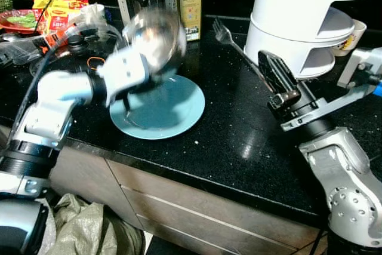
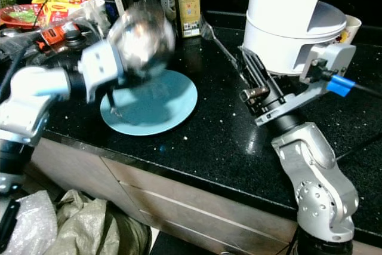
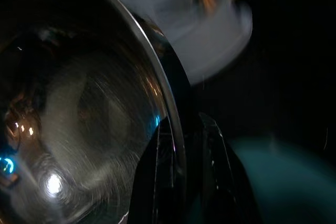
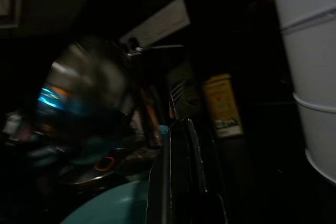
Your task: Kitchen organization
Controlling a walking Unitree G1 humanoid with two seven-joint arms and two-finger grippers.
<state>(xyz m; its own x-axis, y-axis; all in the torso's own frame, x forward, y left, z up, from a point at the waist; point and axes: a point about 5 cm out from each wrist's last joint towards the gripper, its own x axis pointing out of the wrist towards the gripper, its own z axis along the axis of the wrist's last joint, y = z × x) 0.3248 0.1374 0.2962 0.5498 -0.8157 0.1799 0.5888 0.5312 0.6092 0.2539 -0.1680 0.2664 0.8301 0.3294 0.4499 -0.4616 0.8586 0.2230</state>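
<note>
Two grippers are at work over the black tabletop (image 1: pixel 239 129). My left gripper (image 1: pixel 138 64) has its fingers (image 3: pixel 210 161) clamped on the rim of a steel bowl (image 1: pixel 156 34), one finger inside and one outside; the bowl is tilted and blurred, held in the air above the light blue plate (image 1: pixel 170 111). My right gripper (image 1: pixel 276 76) has its fingers pressed together on the handle of a fork (image 1: pixel 230 40), tines pointing away toward the yellow box (image 1: pixel 190 3). I see a white tiered container (image 1: pixel 307 16) just beside the right gripper.
</note>
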